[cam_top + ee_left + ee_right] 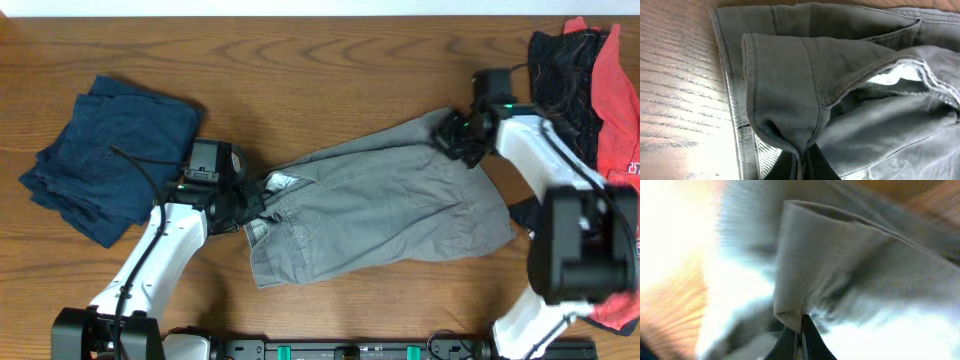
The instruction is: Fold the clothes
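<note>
The grey-taupe shorts [380, 205] lie spread across the middle of the table, waistband to the left, white label showing. My left gripper [252, 208] is shut on the waistband; the left wrist view shows the cloth [805, 80] pinched between the fingers [802, 162] and lifted in a fold. My right gripper [458, 135] is shut on the shorts' leg hem at the upper right; the right wrist view is blurred and shows a grey fold [830, 255] clamped in the fingers [800, 335].
A folded navy garment [115, 155] lies at the left. A black-patterned garment [560, 65] and a red one [615, 90] are piled at the right edge. Bare wood table [330, 60] lies at the back.
</note>
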